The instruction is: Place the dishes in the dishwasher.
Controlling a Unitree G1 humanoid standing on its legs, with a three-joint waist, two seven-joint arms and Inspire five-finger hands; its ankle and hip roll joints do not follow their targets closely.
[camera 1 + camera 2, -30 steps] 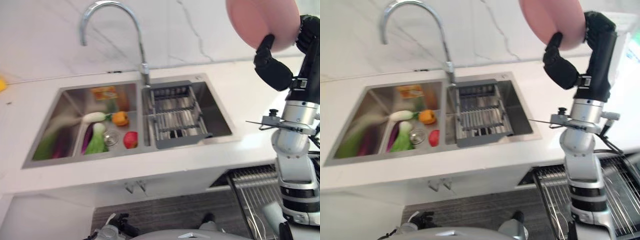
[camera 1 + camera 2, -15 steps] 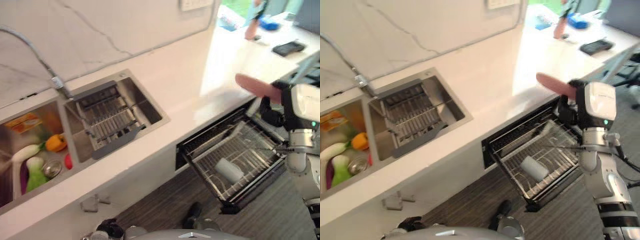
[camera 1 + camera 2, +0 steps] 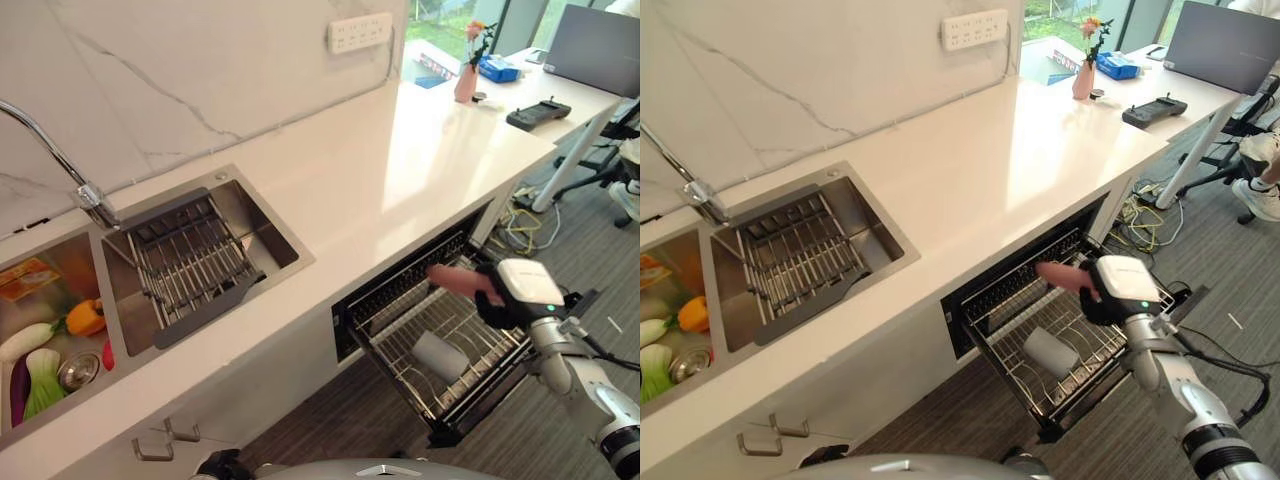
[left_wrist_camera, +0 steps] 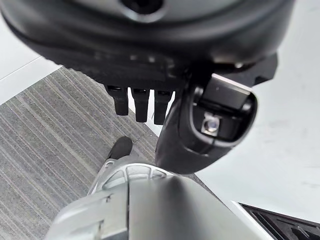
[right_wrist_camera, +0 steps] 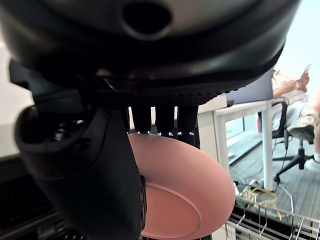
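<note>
1. 1 pink plate (image 5: 185, 195) is pinched in the right hand (image 3: 505, 300), thumb on its face and fingers (image 5: 157, 119) curled behind the rim; it sits over the dishwasher rack (image 3: 470, 385), at about 4 o'clock in the head views.
2. The plate's edge (image 3: 455, 280) sticks out toward 9 o'clock from the hand, above the rack's back wires, apart from the countertop (image 3: 380, 170) edge.
3. 1 pale cup (image 3: 440, 355) lies on its side in the rack, at 7 o'clock from the plate.
4. The left hand (image 4: 145, 102) shows in its own wrist view above striped grey flooring (image 4: 45, 125), fingers relaxed and holding nothing.
5. The double sink (image 3: 275, 215) lies at 9 o'clock, with a wire drainer basket (image 3: 190, 265) in its nearer basin and the faucet (image 3: 60, 160) behind it.
6. The far basin holds vegetables: an orange pepper (image 3: 85, 317), a white radish (image 3: 28, 340) and a green leafy one (image 3: 42, 380).
7. At 1 o'clock on the desk beyond the countertop stand a small pink vase (image 3: 466, 82) with flowers and a dark device (image 3: 538, 113); a wall socket strip (image 3: 360, 32) sits at 12 o'clock.
</note>
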